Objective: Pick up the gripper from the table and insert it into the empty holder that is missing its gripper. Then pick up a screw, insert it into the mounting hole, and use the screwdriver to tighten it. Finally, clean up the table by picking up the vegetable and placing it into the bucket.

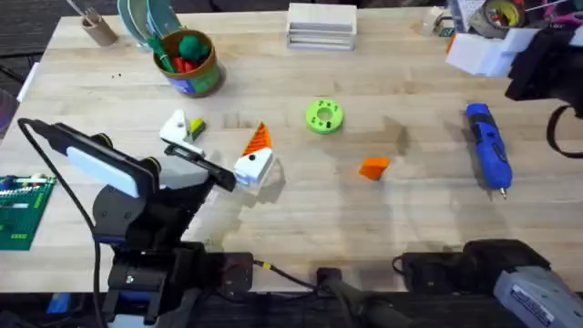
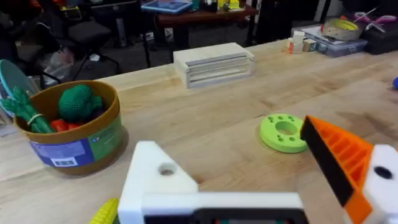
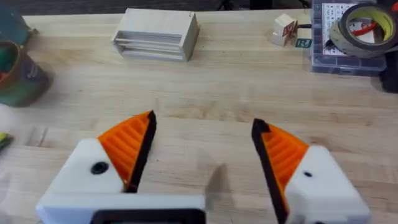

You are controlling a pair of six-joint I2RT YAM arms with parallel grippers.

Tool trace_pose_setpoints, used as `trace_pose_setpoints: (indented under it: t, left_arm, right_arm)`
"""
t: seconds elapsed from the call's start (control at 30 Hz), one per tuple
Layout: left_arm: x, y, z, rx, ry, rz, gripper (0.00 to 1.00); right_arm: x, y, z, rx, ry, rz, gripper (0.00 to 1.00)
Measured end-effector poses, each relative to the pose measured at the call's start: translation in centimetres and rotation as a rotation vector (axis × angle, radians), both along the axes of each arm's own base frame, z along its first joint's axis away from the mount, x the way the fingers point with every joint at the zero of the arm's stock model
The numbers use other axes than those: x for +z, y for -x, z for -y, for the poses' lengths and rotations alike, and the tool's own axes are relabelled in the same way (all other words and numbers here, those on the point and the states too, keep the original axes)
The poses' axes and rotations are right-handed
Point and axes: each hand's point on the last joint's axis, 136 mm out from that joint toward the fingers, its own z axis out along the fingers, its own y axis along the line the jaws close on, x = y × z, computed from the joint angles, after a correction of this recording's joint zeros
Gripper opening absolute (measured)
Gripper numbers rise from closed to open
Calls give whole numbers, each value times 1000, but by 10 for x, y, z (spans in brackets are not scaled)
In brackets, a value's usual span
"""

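Observation:
The loose orange gripper (image 1: 373, 167) lies on the table right of centre. My left gripper (image 1: 219, 132) (image 2: 227, 134) stands open and empty, low over the table. One of its mounts is the bare white holder (image 1: 179, 128) (image 2: 155, 177); the other carries an orange tip (image 1: 260, 137) (image 2: 336, 155). The yellow and green vegetable (image 1: 196, 128) (image 2: 106, 213) lies right beside the holder. Farther right lies the blue screwdriver (image 1: 487, 146). At the back left stands the bucket (image 1: 196, 77) (image 2: 74, 146), holding toy vegetables. My right gripper (image 3: 204, 121) is open above bare wood.
A green disc (image 1: 323, 117) (image 2: 283, 132) sits behind the orange-tipped finger. A white slatted box (image 1: 321, 25) (image 3: 157, 32), a tape roll on a clear case (image 3: 364, 28) and a brown cup (image 1: 98, 29) line the far edge. A green circuit board (image 1: 20, 211) lies at the left.

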Motion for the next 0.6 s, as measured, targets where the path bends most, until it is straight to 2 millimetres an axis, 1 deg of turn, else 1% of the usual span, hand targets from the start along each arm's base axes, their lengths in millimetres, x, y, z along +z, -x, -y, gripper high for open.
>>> trace_pose_setpoints:
  t: [0.4, 0.5, 0.6]
  left_arm:
    - [0, 0, 1, -7, 0, 0, 993]
    - [0, 3, 7, -44, 2, 0, 994]
    - [1, 9, 17, -110, 6, 1, 992]
  right_arm:
    - [0, 0, 0, 0, 0, 0, 992]
    - [0, 0, 0, 0, 0, 0, 992]
    - [0, 0, 0, 0, 0, 0, 992]
